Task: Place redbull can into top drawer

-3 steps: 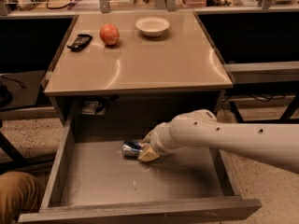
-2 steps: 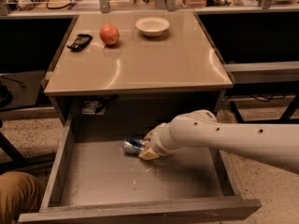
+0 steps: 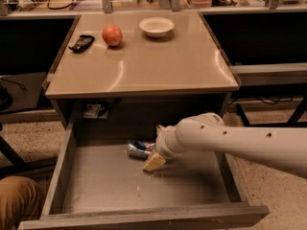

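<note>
Camera view, arm: I am watching the white arm (image 3: 240, 145) stretching in from the right edge, below the level of the worktop (image 3: 144, 71), with its wrist end pointing left and slightly down into the open drawer.
Camera view, hand: the hand (image 3: 156, 147) is sitting low over the drawer floor, near the back and a little right of the middle, right at the can's right end. It is open, not clamped on the can.
Camera view, redbull can: the redbull can (image 3: 139, 149) is lying on its side inside the drawer, its shiny left end facing left and its right end hidden at the hand.
Camera view, top drawer: the top drawer (image 3: 110, 186) is standing pulled out towards me, its grey scuffed floor holding only the can.
Camera view, worktop: an orange-red apple (image 3: 112, 35), a white bowl (image 3: 156, 26) and a small black object (image 3: 81, 42) are resting along the far side, apart from one another.
Camera view, bowl: I am seeing nothing inside it from here.
</note>
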Robot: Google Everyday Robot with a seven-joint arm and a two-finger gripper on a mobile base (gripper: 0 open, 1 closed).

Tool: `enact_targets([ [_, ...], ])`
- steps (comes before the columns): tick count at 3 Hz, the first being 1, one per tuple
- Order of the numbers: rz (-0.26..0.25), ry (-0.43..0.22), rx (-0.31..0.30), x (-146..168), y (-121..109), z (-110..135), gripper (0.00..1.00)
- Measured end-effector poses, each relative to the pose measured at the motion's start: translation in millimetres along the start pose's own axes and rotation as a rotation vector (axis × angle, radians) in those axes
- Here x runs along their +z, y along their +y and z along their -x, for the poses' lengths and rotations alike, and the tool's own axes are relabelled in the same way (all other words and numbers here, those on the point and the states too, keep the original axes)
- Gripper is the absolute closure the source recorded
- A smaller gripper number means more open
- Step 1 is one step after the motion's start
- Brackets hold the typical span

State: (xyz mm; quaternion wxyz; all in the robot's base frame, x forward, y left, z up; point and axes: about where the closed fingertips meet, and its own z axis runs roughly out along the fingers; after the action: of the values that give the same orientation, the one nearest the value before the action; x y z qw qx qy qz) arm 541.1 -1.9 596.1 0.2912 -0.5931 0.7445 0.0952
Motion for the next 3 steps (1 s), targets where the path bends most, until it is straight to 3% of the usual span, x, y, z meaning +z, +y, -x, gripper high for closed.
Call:
enact_targets([
  [1, 0.0, 0.0, 0.0, 0, 0, 0, 0.0],
  [2, -0.027, 0.024, 0.01, -19, -5, -4, 0.0],
  [3, -0.101, 0.071, 0.045, -70, -12, -17, 0.0],
])
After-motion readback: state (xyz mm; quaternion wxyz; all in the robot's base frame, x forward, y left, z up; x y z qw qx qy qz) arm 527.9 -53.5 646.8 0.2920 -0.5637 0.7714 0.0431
